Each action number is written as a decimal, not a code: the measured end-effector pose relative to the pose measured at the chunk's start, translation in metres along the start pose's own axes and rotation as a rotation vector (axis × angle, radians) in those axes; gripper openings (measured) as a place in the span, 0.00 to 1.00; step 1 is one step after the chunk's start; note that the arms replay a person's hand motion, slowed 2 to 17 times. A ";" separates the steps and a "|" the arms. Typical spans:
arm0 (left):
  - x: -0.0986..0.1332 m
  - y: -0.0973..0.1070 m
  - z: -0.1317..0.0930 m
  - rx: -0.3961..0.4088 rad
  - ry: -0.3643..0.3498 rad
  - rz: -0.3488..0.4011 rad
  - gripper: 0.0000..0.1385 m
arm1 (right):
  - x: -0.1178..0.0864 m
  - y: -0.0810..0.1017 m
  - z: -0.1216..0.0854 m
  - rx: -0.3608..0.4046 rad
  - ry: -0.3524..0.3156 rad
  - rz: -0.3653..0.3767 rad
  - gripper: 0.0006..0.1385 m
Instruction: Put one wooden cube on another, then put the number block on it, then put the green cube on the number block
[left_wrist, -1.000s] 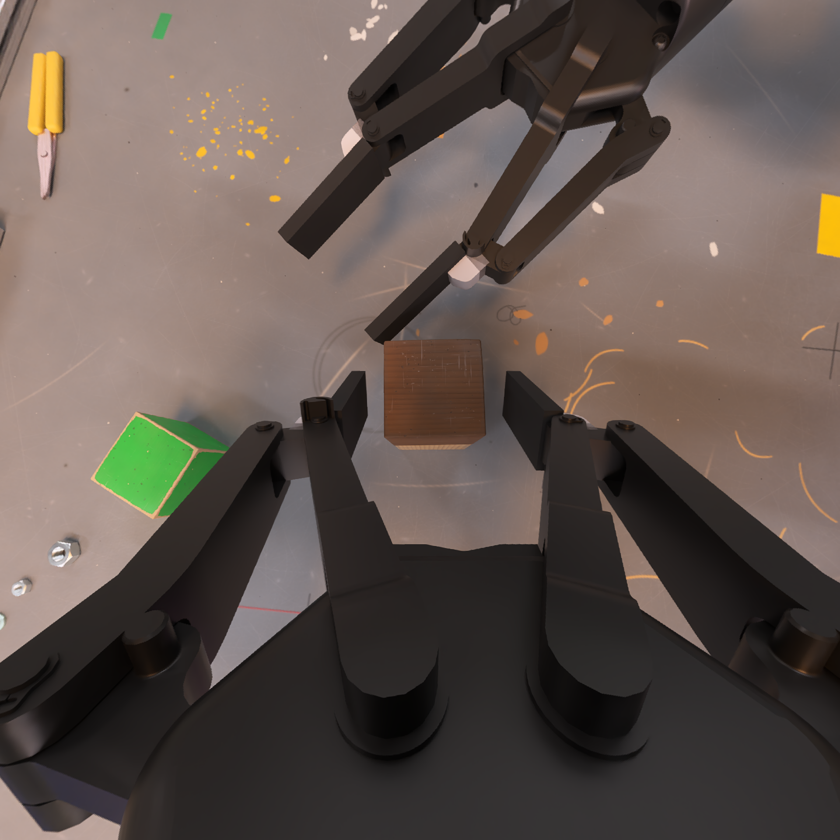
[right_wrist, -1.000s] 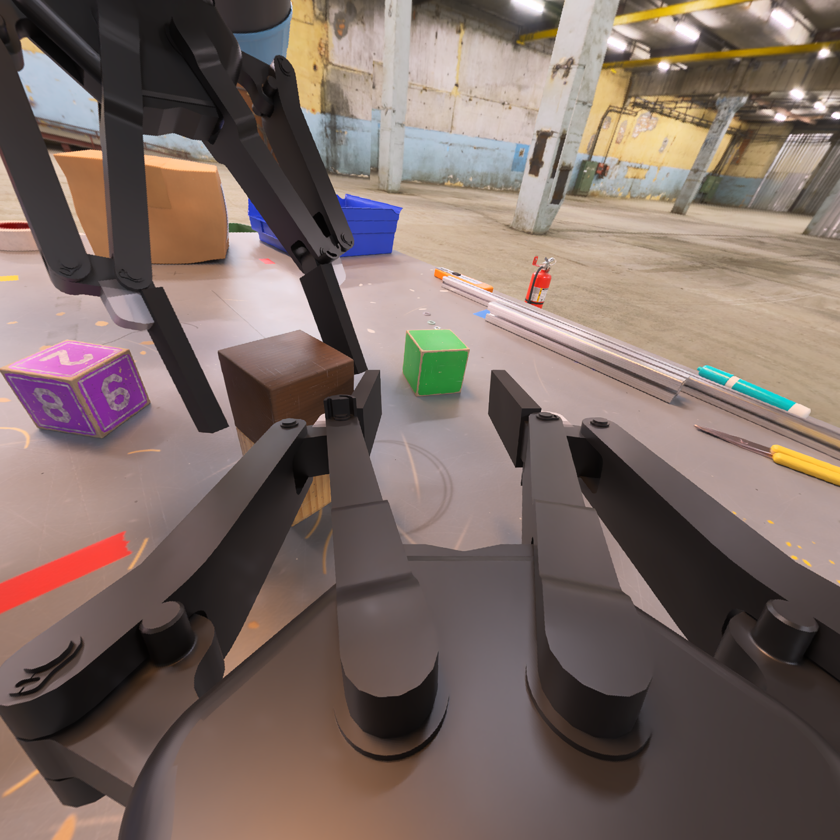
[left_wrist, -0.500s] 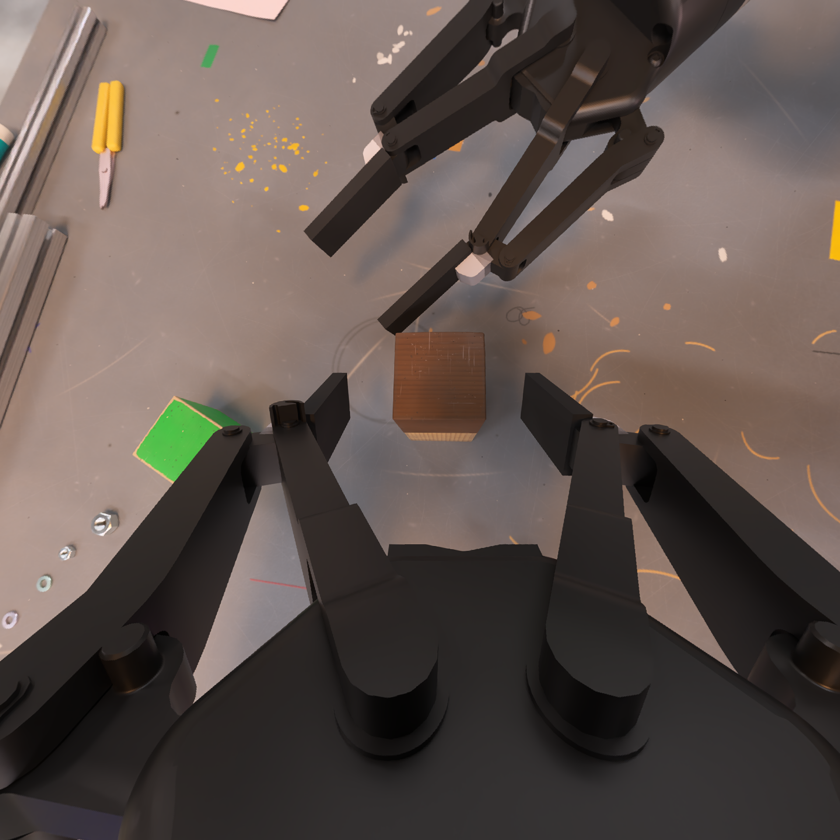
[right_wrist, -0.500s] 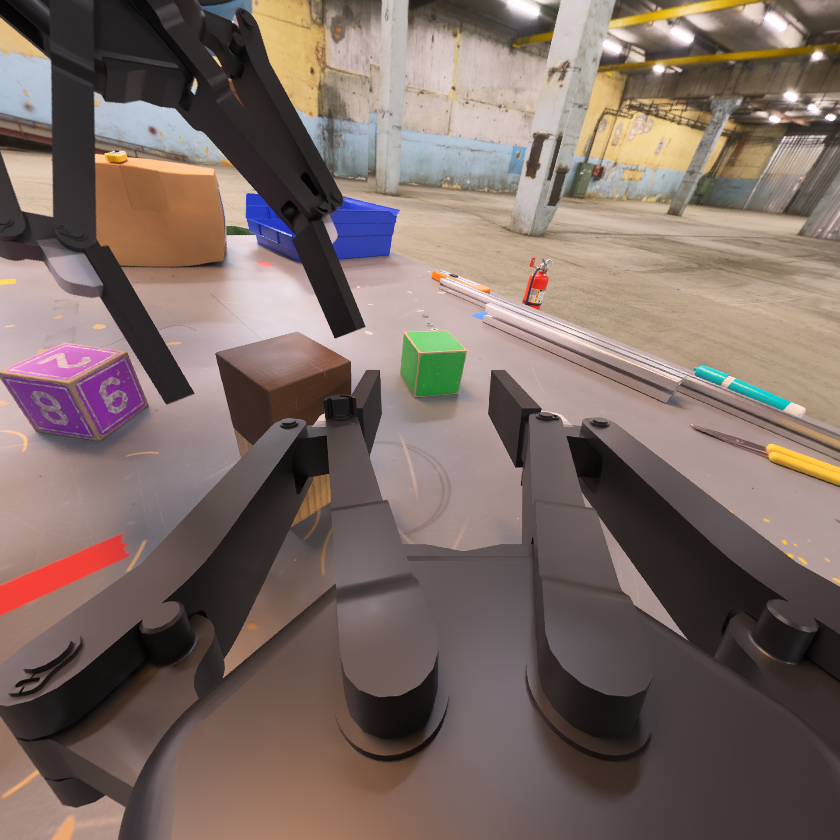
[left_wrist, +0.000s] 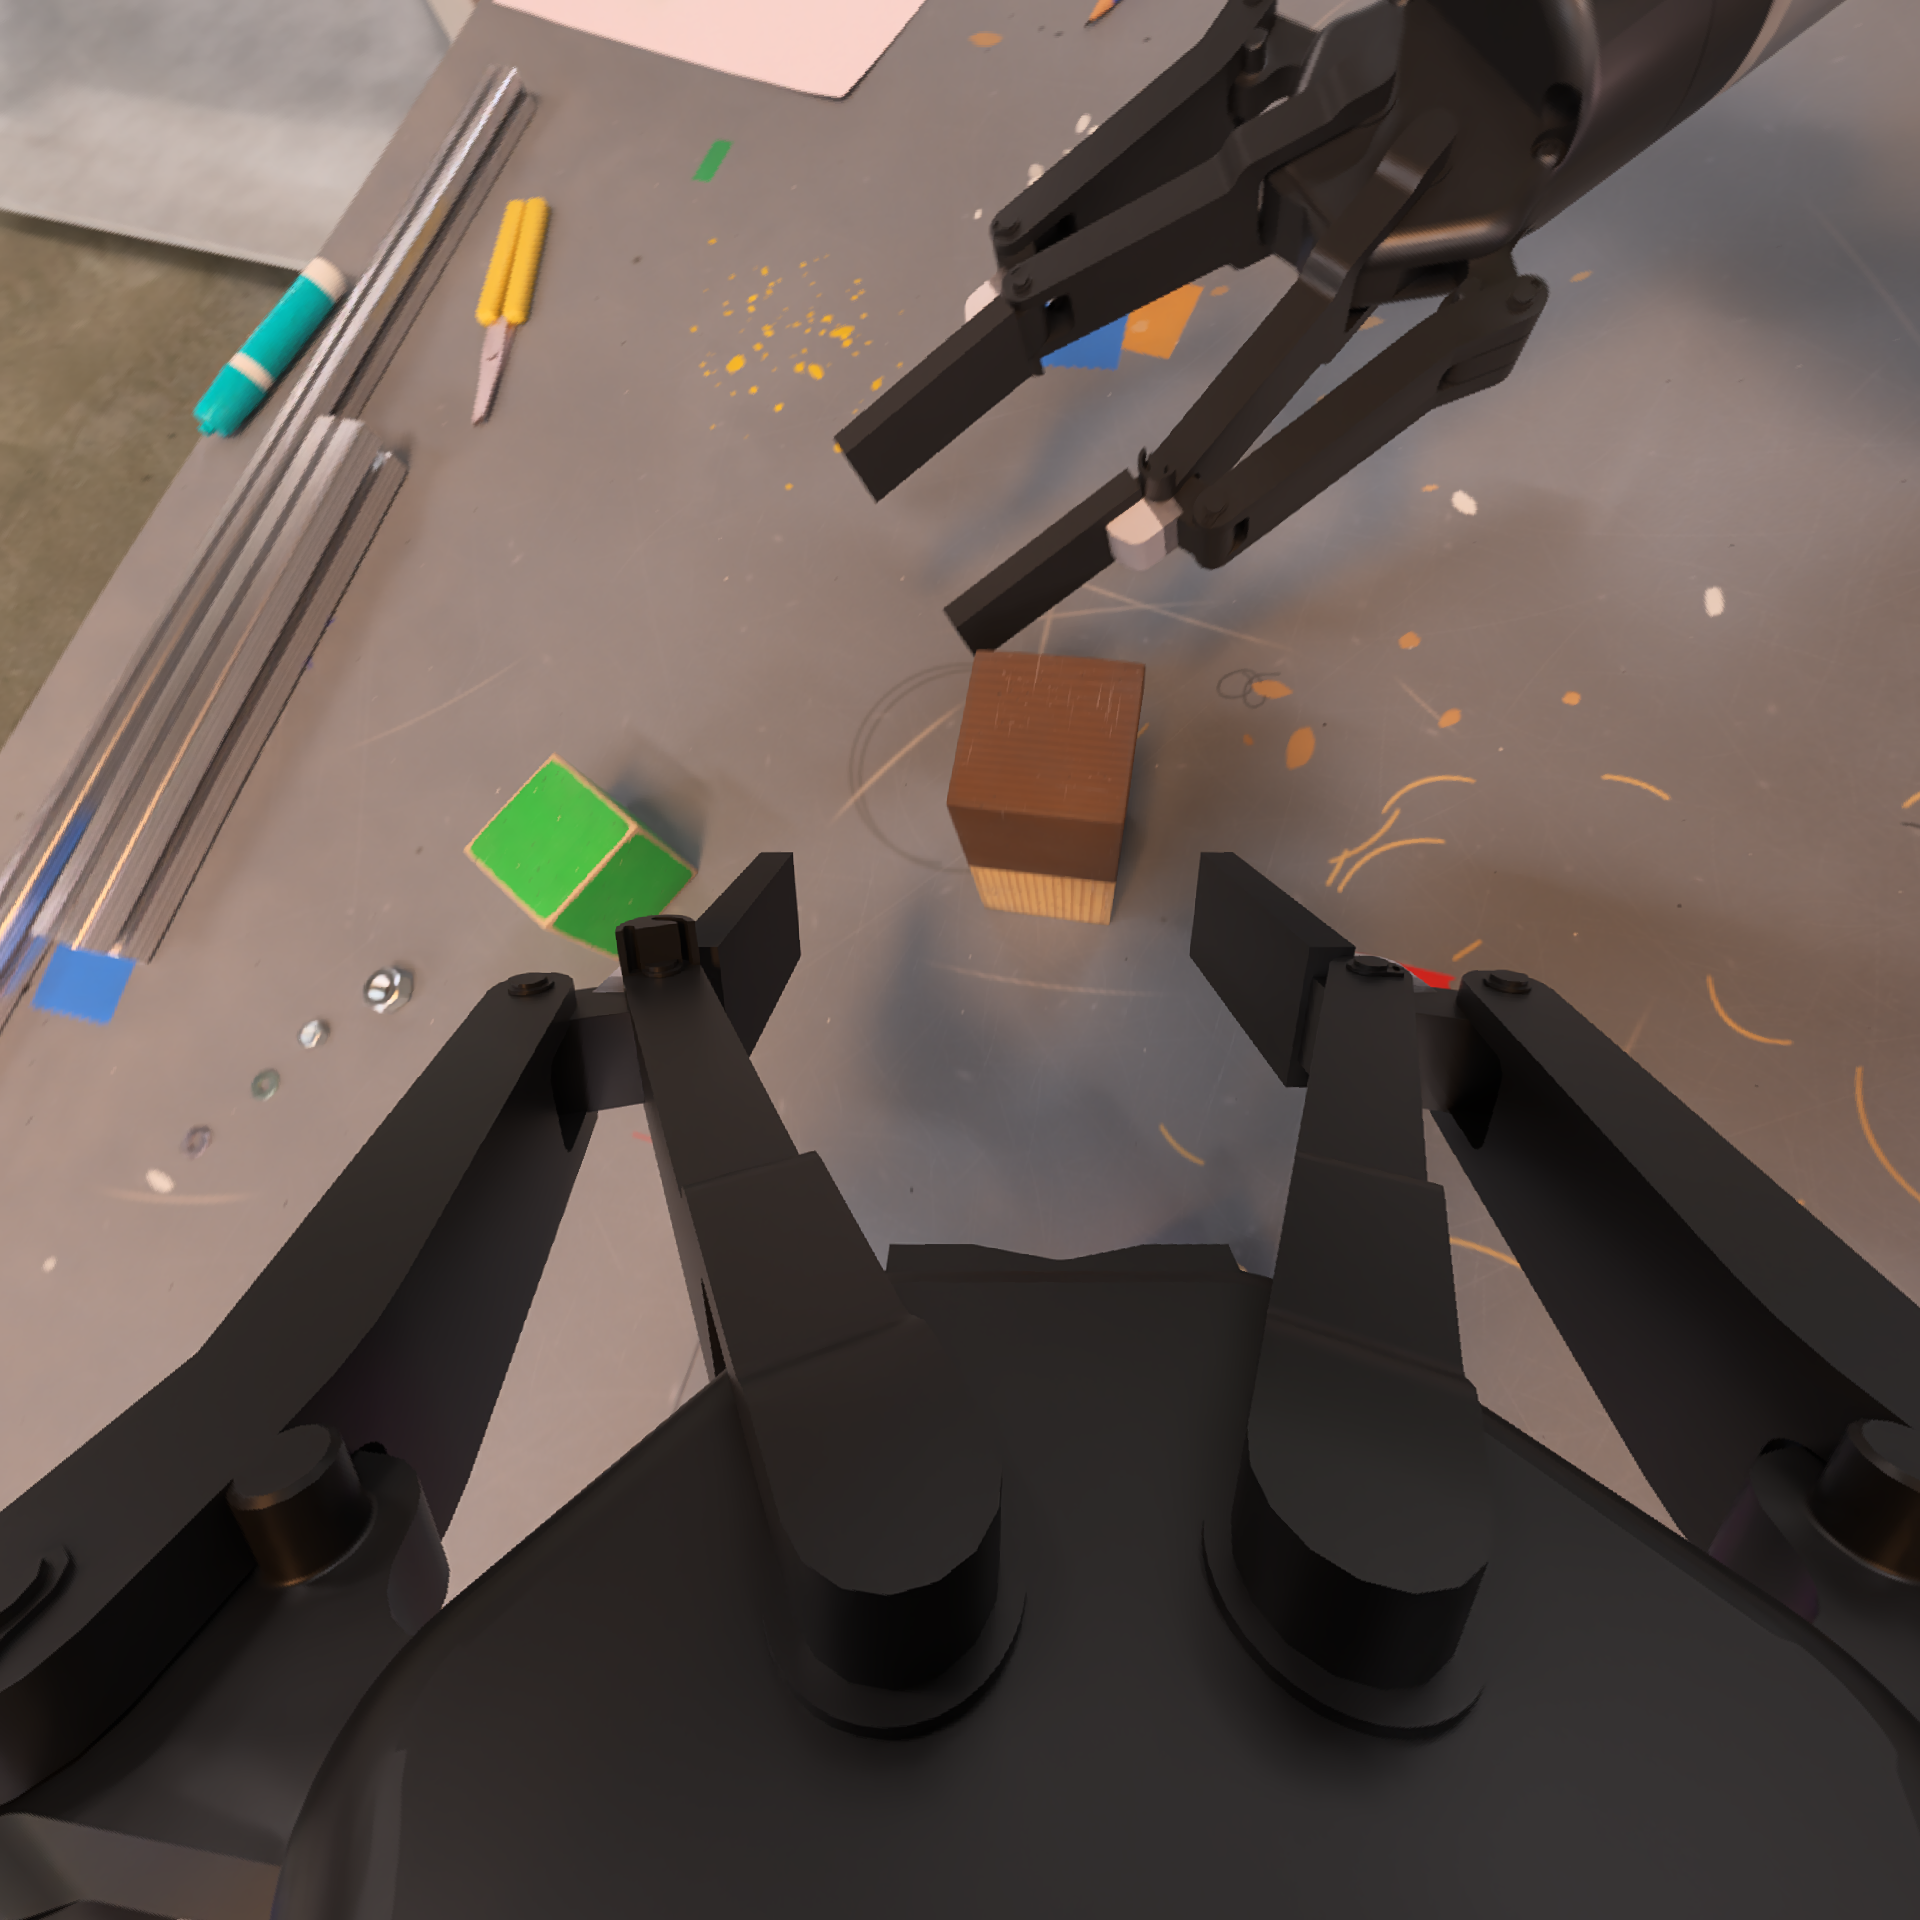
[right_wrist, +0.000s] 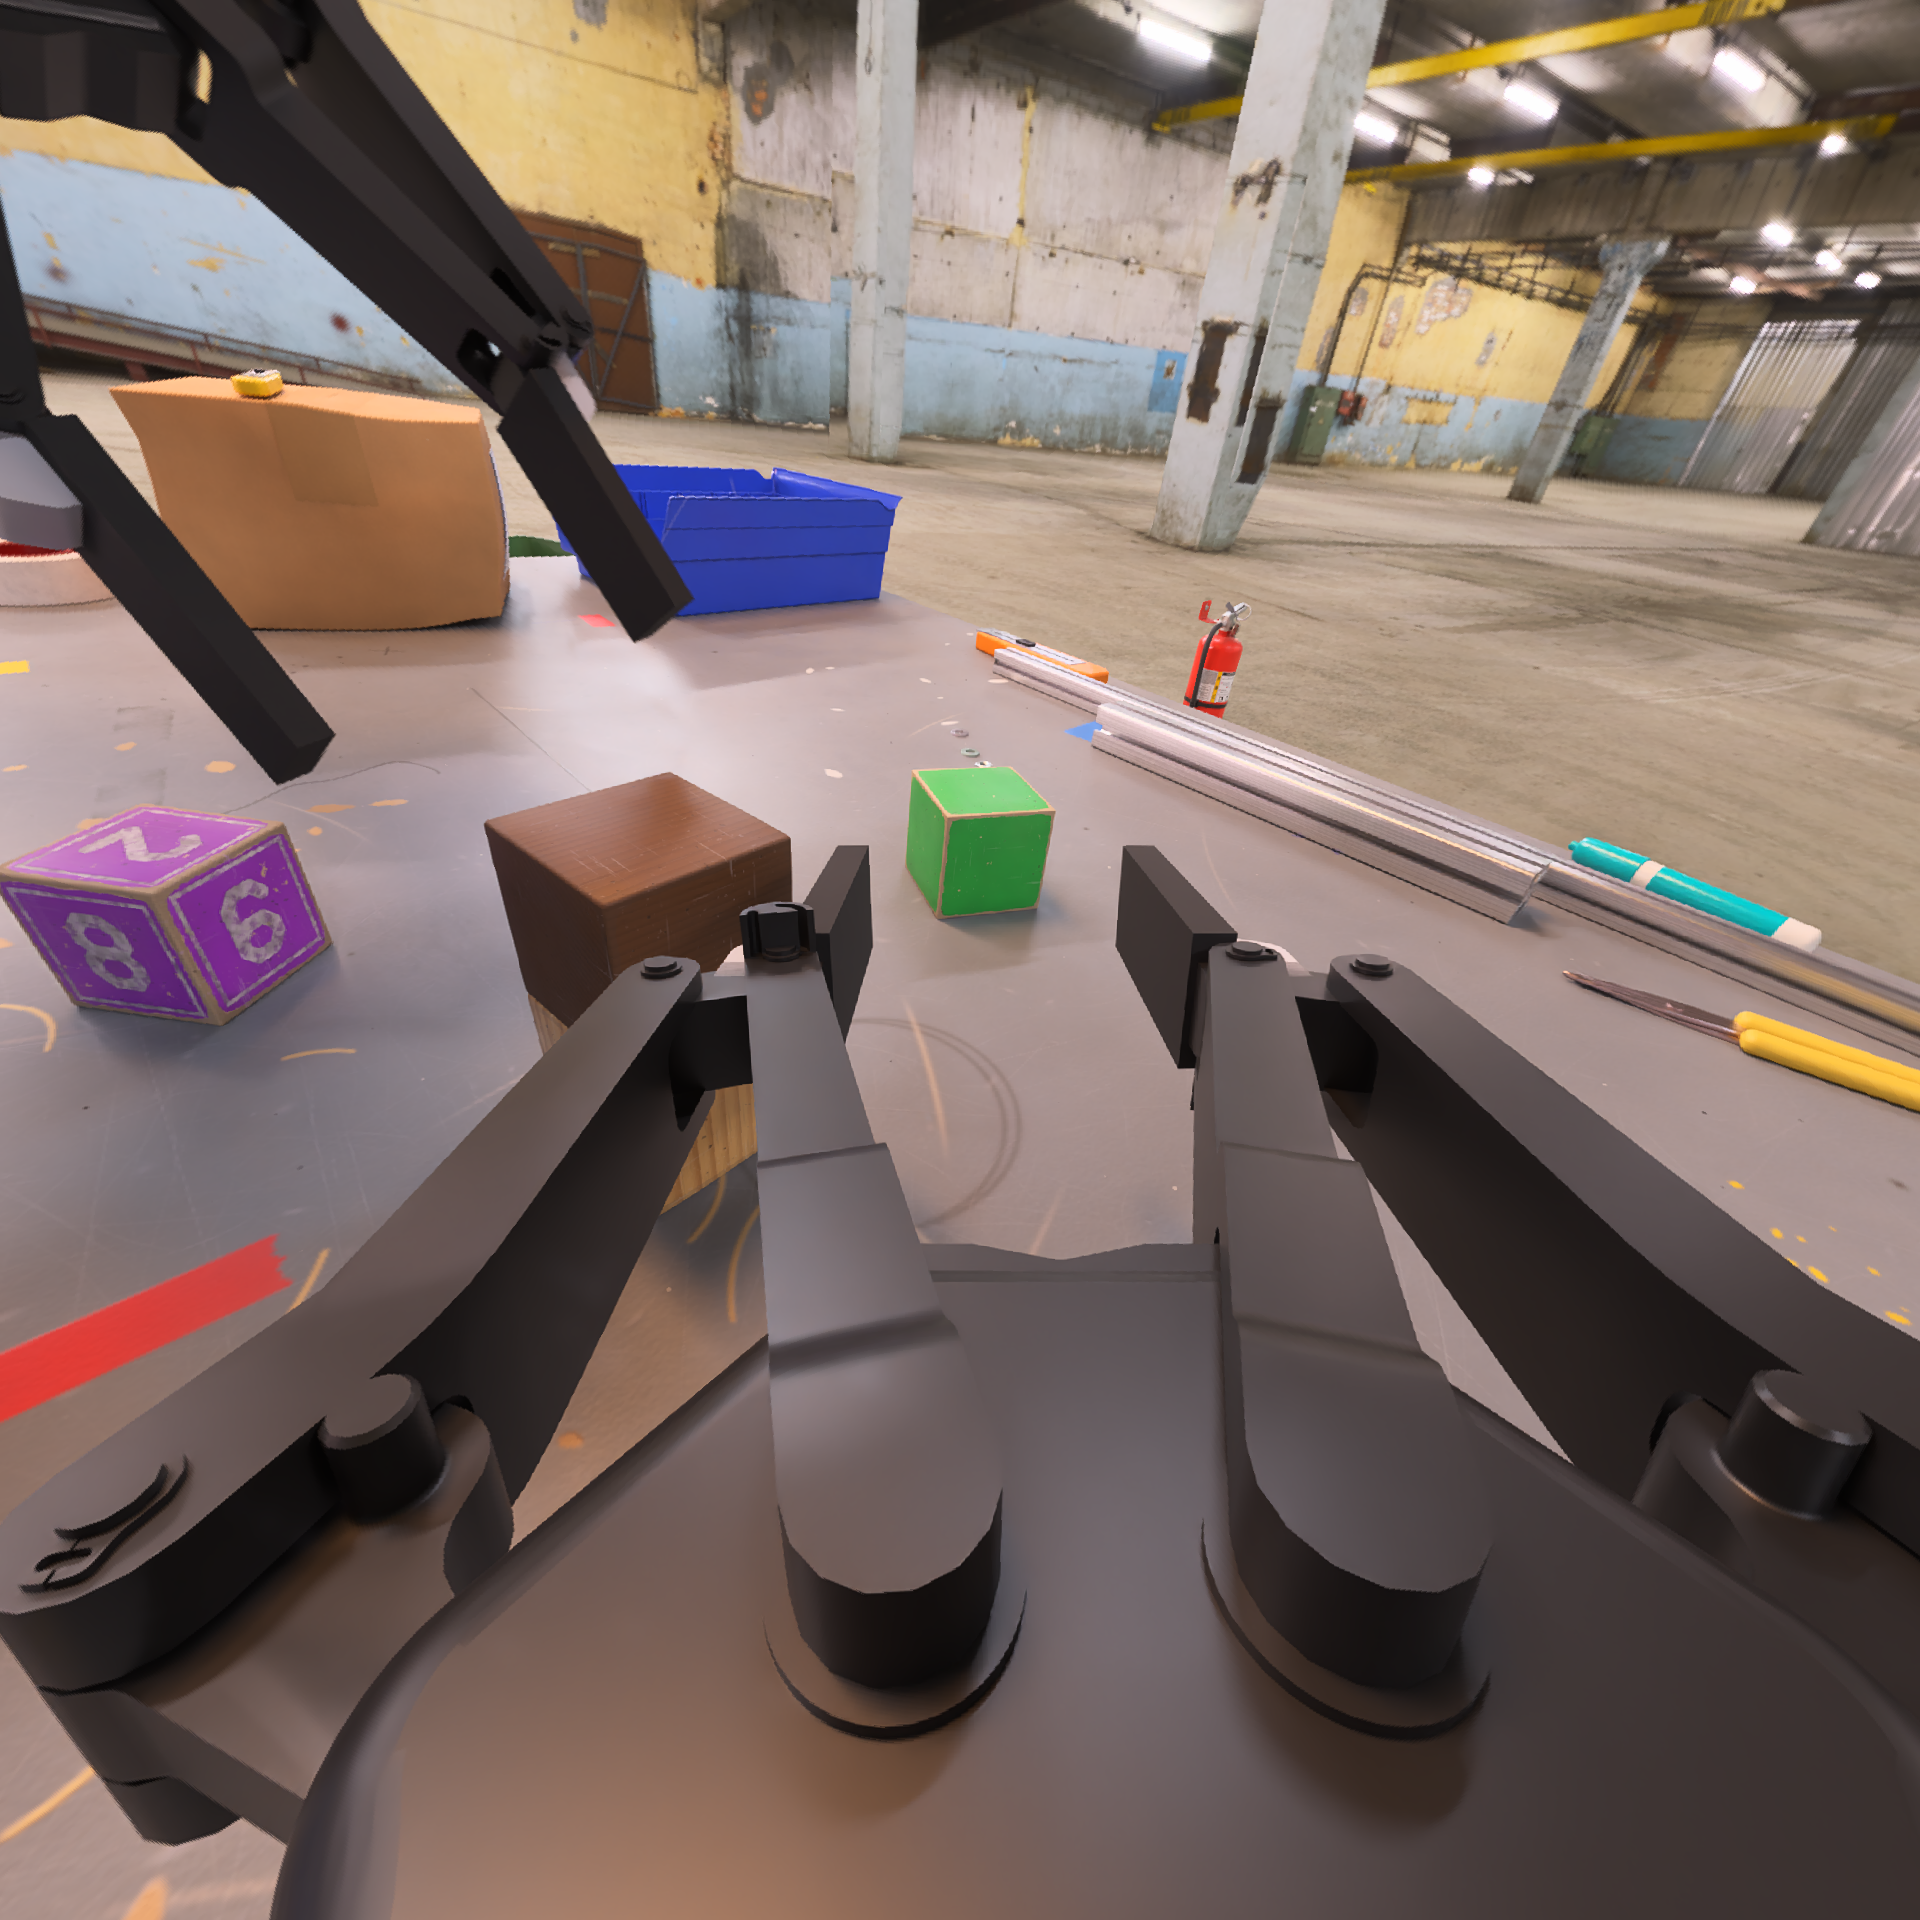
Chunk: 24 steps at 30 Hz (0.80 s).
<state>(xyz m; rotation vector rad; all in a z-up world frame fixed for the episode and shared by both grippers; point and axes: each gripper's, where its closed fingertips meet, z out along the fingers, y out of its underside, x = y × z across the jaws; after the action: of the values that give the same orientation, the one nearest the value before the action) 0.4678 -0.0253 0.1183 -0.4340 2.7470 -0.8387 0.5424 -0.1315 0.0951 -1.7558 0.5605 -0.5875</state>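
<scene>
standing at the far edge of the grey table (right_wrist: 665, 686), a tan cardboard box (right_wrist: 312, 499) carries a small yellow object (right_wrist: 257, 383) on its top, and what it holds inside cannot be told. just beside it sits a blue bin (right_wrist: 769, 540), whose inside is hidden from this angle.

the left gripper (left_wrist: 992, 935) hangs above the table with its jaws spread wide and nothing between them. the right gripper (right_wrist: 992, 925) is likewise spread wide and empty, low over the table, its left finger passing in front of the stack.

near the middle of the table the dark wooden cube (left_wrist: 1044, 764) sits squarely on the light wooden cube (left_wrist: 1042, 896), touching neither gripper. the purple number block (right_wrist: 166, 914) rests on the table well apart from the stack, on the side away from the rails. the green cube (left_wrist: 577, 852) lies on the table towards the edge where the metal rails (left_wrist: 239, 582) run. by that edge lie yellow-handled scissors (left_wrist: 504, 301) and a teal marker (left_wrist: 265, 348).
</scene>
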 end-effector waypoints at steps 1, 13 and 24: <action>-0.001 0.004 -0.003 -0.003 -0.015 -0.009 0.72 | 0.000 0.000 0.000 0.001 0.001 0.000 0.46; 0.012 0.061 -0.029 -0.053 -0.146 -0.098 0.72 | -0.001 -0.003 0.000 0.008 -0.001 -0.003 0.46; 0.034 0.112 -0.038 -0.081 -0.192 -0.210 0.70 | -0.004 -0.004 0.000 0.008 -0.001 -0.025 0.46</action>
<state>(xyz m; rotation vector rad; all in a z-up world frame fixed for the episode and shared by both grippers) 0.4009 0.0706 0.0808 -0.7872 2.5947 -0.6922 0.5395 -0.1283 0.0982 -1.7580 0.5358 -0.6050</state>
